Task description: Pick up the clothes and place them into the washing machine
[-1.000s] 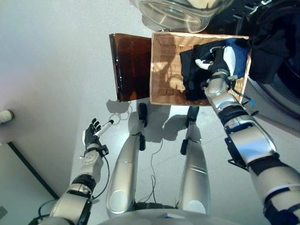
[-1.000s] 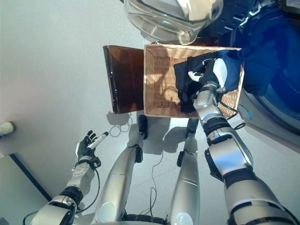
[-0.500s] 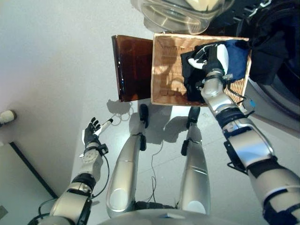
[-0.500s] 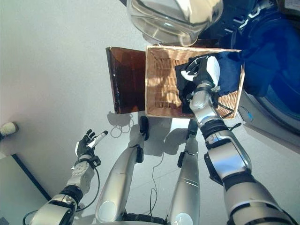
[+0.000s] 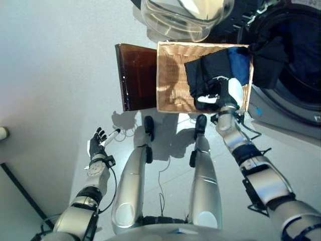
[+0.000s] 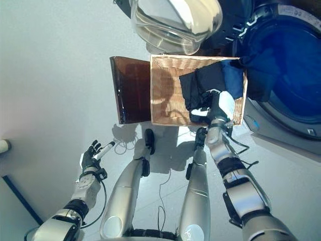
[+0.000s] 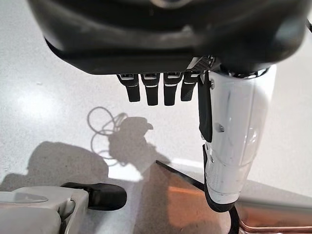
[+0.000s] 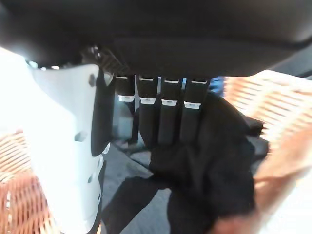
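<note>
A wicker basket rests on a dark brown box beside the washing machine. Dark clothes and a blue garment lie in the basket's right half. More dark cloth hangs from the machine's open drum. My right hand is over the near edge of the dark clothes, by the basket's front rim. In the right wrist view its fingers are straight above the black cloth, holding nothing. My left hand is open and idle, low at my left side.
The machine's round glass door stands open above the basket's far edge. A white cylindrical object lies on the pale floor at the far left. A dark line crosses the floor at the lower left.
The camera has shifted. My right hand has drawn back from the middle of the clothes to the basket's near rim. The left hand has not moved.
</note>
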Controlling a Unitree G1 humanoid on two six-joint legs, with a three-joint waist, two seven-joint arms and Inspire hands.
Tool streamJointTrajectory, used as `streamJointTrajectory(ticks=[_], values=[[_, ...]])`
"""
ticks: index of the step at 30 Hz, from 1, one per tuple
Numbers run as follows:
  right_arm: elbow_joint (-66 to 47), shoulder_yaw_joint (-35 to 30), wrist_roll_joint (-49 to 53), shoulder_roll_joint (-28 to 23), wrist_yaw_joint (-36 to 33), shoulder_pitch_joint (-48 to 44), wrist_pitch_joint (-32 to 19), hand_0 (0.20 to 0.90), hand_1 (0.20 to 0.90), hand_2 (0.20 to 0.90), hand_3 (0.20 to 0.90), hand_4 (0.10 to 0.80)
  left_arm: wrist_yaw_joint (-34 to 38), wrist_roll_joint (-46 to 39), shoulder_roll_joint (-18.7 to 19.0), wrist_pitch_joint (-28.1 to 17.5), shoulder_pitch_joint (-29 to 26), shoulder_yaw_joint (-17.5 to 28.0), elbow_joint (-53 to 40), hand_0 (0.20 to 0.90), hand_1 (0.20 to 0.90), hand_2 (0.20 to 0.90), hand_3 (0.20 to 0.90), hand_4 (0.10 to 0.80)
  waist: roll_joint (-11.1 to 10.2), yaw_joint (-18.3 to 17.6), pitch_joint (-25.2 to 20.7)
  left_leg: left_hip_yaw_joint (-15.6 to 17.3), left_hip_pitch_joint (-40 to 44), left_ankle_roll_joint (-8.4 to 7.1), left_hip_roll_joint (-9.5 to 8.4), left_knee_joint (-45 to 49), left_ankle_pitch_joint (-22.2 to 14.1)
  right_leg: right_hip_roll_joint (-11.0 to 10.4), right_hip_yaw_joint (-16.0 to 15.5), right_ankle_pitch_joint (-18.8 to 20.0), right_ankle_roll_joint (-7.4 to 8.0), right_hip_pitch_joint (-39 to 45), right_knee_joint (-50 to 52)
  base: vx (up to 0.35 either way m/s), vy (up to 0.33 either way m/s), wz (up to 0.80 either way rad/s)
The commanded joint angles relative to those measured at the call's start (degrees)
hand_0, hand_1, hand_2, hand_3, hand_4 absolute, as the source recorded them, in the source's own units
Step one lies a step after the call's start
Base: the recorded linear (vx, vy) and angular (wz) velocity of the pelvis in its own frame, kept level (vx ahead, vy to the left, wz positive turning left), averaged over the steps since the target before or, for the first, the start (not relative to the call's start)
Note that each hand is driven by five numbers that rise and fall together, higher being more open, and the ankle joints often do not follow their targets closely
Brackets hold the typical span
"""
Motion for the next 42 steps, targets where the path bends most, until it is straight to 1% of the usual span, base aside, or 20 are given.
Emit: streamJointTrajectory(ticks=[1, 4, 8, 11, 15, 21, 27, 28, 29, 30, 32, 37, 38, 39, 40, 42], values=[[-5.4, -1.5, 2.9, -2.2, -4.1, 2.7, -4.0, 0.9, 0.9, 0.9, 0.9, 0.8, 2.4, 0.6, 1.0, -1.9, 4.5, 3.6, 3.7, 0.9, 0.9, 0.9, 0.9, 0.8, 0.9, 0.6, -2.8, -1.0, 2.6, -2.74, 0.61, -5.9, 0.9, 0.6, -0.4, -4.7, -0.82, 2.3, 4.9, 0.029, -0.004, -0.05], [-5.5, -2.2, 4.9, -0.4, -4.8, 4.9, -5.1, 0.9, 0.9, 0.9, 0.9, 0.8, 2.6, 0.7, 0.6, -2.0, 4.8, 3.3, 4.3, 0.9, 0.9, 0.9, 0.9, 0.8, 0.6, 0.3, -3.2, -0.8, 3.1, -2.78, 0.67, -5.8, 0.7, 0.7, -0.4, -4.6, -0.81, 2.8, 4.6, 0.019, 0.011, 0.0], [-5.2, -2.5, 5.7, 0.7, -5.8, 6.0, -5.7, 0.9, 0.9, 0.9, 0.9, 0.8, 3.0, 0.8, 0.5, -2.1, 4.8, 3.1, 4.3, 0.9, 0.9, 0.9, 0.9, 0.8, 0.6, 0.1, -3.7, -0.5, 3.5, -2.81, 0.7, -5.7, 0.4, 0.8, 0.0, -4.4, -0.65, 3.2, 3.9, 0.015, 0.013, -0.09], [-4.8, -3.4, 9.2, 1.8, -6.2, 6.1, -6.9, 0.9, 0.9, 0.9, 0.9, 0.8, 3.4, 0.8, 0.8, -2.2, 4.7, 3.1, 4.2, 0.9, 0.9, 0.9, 0.9, 0.8, 0.8, 0.1, -4.0, -0.4, 3.6, -2.85, 0.7, -5.4, 0.3, 0.7, 0.3, -4.5, -0.68, 3.6, 3.6, 0.009, 0.005, -0.07], [-4.3, -4.0, 11.2, 2.1, -7.0, 5.5, -7.6, 0.9, 0.9, 0.9, 0.9, 0.8, 3.7, 0.9, 0.9, -2.2, 5.0, 3.2, 4.6, 0.9, 0.9, 0.9, 0.9, 0.8, 1.1, 0.3, -4.2, -0.3, 3.8, -2.9, 0.63, -5.7, 0.3, 0.7, 0.4, -4.4, -0.69, 3.8, 3.1, 0.009, 0.006, -0.05], [-5.2, -5.0, 11.2, 1.9, -8.7, 5.4, -7.6, 0.9, 0.9, 0.9, 0.9, 0.8, 4.1, 1.2, 0.9, -2.0, 5.4, 3.4, 4.8, 0.9, 0.9, 0.9, 0.9, 0.8, 1.3, 0.4, -4.5, -0.3, 4.0, -2.89, 0.5, -5.6, 0.2, 0.8, 0.5, -4.4, -0.72, 4.1, 3.1, 0.002, 0.0, -0.01], [-12.4, -4.5, 4.7, 0.2, -9.5, 7.7, -6.6, 0.9, 0.9, 0.9, 0.9, 0.8, 4.3, 2.3, 0.6, -1.7, 6.2, 3.9, 4.7, 0.9, 0.9, 0.9, 0.9, 0.8, 0.8, 0.2, -4.9, -0.3, 4.8, -2.84, 0.98, -5.2, -0.2, 1.1, 0.5, -4.8, -0.78, 4.8, 3.8, 0.005, 0.0, -0.02], [-14.2, -4.2, 3.2, 0.0, -9.5, 8.6, -6.3, 0.9, 0.9, 0.9, 0.9, 0.8, 4.3, 2.5, 0.6, -1.7, 6.3, 4.1, 4.8, 0.9, 0.9, 0.9, 0.9, 0.8, 0.6, 0.1, -5.1, -0.3, 5.2, -2.81, 1.01, -5.2, -0.4, 1.2, 0.6, -4.8, -0.74, 5.2, 3.9, 0.034, -0.013, -0.07], [-16.9, -4.1, 0.6, -0.4, -9.4, 10.6, -5.7, 0.9, 0.9, 0.9, 0.9, 0.8, 4.5, 3.1, 0.4, -1.6, 6.3, 4.3, 5.0, 0.9, 0.9, 0.9, 0.9, 0.8, -0.1, -0.2, -5.5, -0.2, 6.2, -2.81, 1.13, -5.3, -0.6, 1.2, 0.6, -4.8, -0.61, 6.2, 3.8, 0.03, -0.013, -0.04], [-16.9, -4.1, 0.6, -0.4, -9.4, 10.6, -5.6, 0.9, 0.9, 0.9, 0.9, 0.8, 4.5, 3.1, 0.5, -1.6, 6.3, 4.3, 5.0, 0.9, 0.9, 0.9, 0.9, 0.8, -0.1, -0.1, -5.5, -0.2, 6.3, -2.81, 1.13, -5.4, -0.6, 1.2, 0.6, -4.8, -0.61, 6.3, 3.8, 0.039, -0.005, -0.05], [-18.9, -3.9, -1.9, -0.3, -9.3, 13.0, -4.8, 0.9, 0.9, 0.9, 0.9, 0.8, 4.7, 4.2, 0.2, -0.9, 6.2, 4.8, 6.1, 0.9, 0.9, 0.9, 0.9, 0.8, -0.8, -0.6, -6.1, -0.2, 7.7, -2.8, 1.15, -5.5, -0.9, 1.3, 0.8, -4.9, -0.48, 7.7, 3.7, 0.033, 0.009, -0.02], [-19.3, -3.6, -3.3, 0.7, -10.1, 14.2, -4.0, 0.9, 0.9, 0.9, 0.9, 0.8, 5.2, 4.8, -0.1, -0.7, 5.7, 5.0, 7.1, 0.9, 0.9, 0.9, 0.9, 0.8, -1.6, -0.7, -6.8, -0.3, 9.0, -2.74, 1.2, -5.1, -1.3, 1.1, 0.7, -5.1, -0.39, 9.6, 3.1, 0.016, -0.001, -0.11], [-19.0, -3.5, -4.6, 1.1, -11.2, 14.6, -3.0, 0.9, 0.9, 0.9, 0.9, 0.8, 5.4, 5.3, -0.2, -0.5, 5.7, 4.7, 7.5, 0.9, 0.9, 0.9, 0.9, 0.8, -1.8, -0.8, -7.1, -0.3, 9.4, -2.68, 1.17, -4.9, -1.6, 1.0, 0.7, -5.2, -0.4, 10.0, 3.1, 0.004, 0.006, -0.06], [-19.0, -3.5, -4.6, 1.1, -11.2, 14.6, -3.0, 0.9, 0.9, 0.9, 0.9, 0.8, 5.4, 5.3, -0.2, -0.5, 5.7, 4.7, 7.5, 0.9, 0.9, 0.9, 0.9, 0.8, -1.8, -0.8, -7.1, -0.3, 9.4, -2.68, 1.17, -4.9, -1.6, 1.0, 0.7, -5.2, -0.4, 10.0, 3.1, 0.0, 0.0, 0.0], [-18.8, -3.5, -5.6, 1.8, -12.8, 14.3, -2.0, 0.9, 0.9, 0.9, 0.9, 0.8, 5.9, 5.7, -0.2, -0.1, 5.6, 4.7, 7.6, 0.9, 0.9, 0.9, 0.9, 0.8, -1.8, -0.8, -7.4, -0.4, 10.0, -2.68, 1.13, -5.0, -1.6, 1.0, 0.5, -5.1, -0.36, 10.7, 2.7, 0.0, 0.0, 0.0], [-18.9, -3.4, -5.5, 2.1, -12.5, 14.1, -2.1, 0.9, 0.9, 0.9, 0.9, 0.8, 6.1, 5.7, -0.2, 0.0, 5.6, 4.7, 7.6, 0.9, 0.9, 0.9, 0.9, 0.8, -1.8, -0.8, -7.5, -0.5, 10.1, -2.7, 1.09, -5.0, -1.6, 1.0, 0.5, -5.1, -0.32, 11.0, 2.5, 0.0, 0.0, 0.0]])
